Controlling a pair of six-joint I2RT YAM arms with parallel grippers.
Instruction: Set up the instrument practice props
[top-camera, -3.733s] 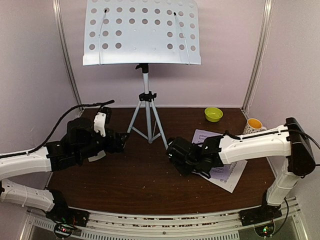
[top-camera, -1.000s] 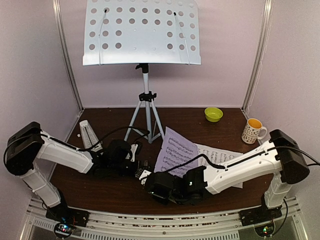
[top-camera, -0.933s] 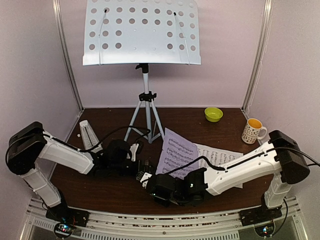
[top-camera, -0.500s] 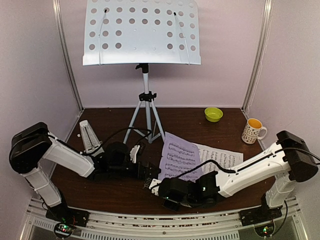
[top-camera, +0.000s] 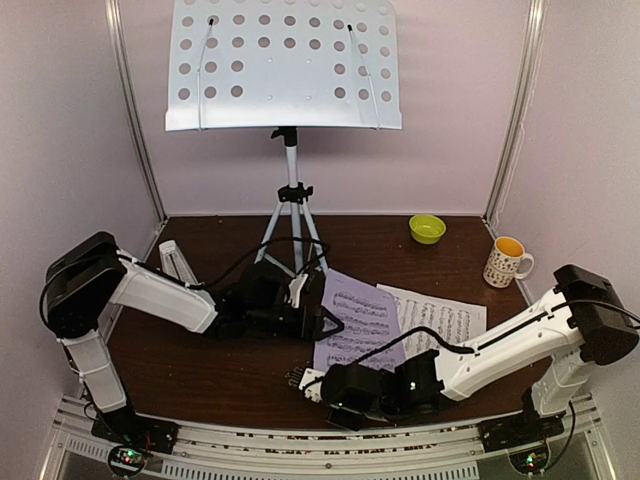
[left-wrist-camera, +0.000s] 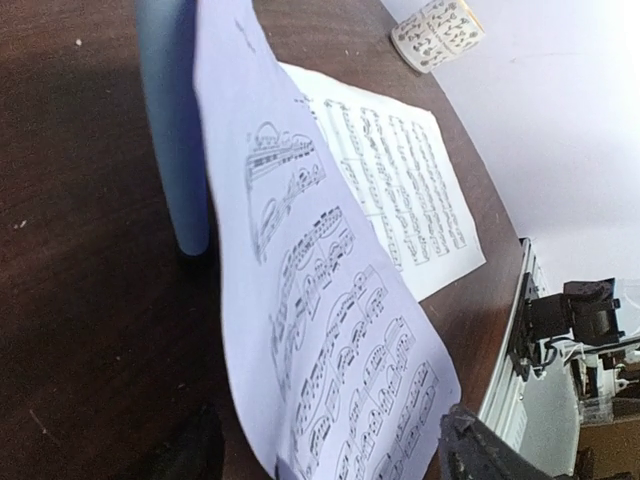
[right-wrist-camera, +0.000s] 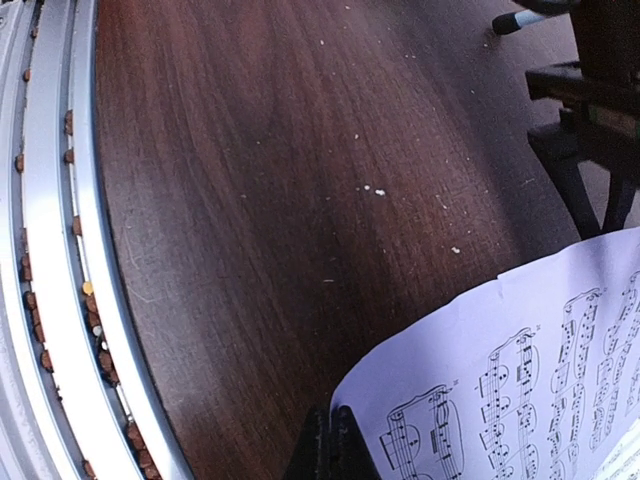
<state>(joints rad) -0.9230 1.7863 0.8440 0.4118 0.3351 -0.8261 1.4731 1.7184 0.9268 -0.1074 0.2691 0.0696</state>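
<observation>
left gripper (top-camera: 318, 308): jaws apart, nothing clamped; sits at the 9 o'clock edge of the raised sheet-music page (top-camera: 362, 318). in the left wrist view, page edge between the two spread fingers; contact with either finger cannot be told.

right gripper (top-camera: 306, 379): fingers together, clamped on the 7 o'clock corner of the raised sheet-music page; grip point confirmed in the right wrist view (right-wrist-camera: 335, 440).

raised sheet-music page: at table centre, slightly toward 6 o'clock; lifted and tilted off the table (top-camera: 220, 360), printed side up; overlaps the 9 o'clock edge of the flat sheet-music page (top-camera: 445, 322).

flat sheet-music page: lies flat on the table at 4 o'clock, printed side up.

music stand (top-camera: 290, 110): upright at 12 o'clock on its tripod (top-camera: 293, 215); tripod feet just beyond the raised page.

metronome (top-camera: 178, 262): upright at 9 o'clock, partly hidden behind the left arm; cover state cannot be told.

bowl (top-camera: 427, 228): at 1 o'clock, well apart from both pages.

mug (top-camera: 508, 262): at 3 o'clock, near the far corner of the flat page.
</observation>
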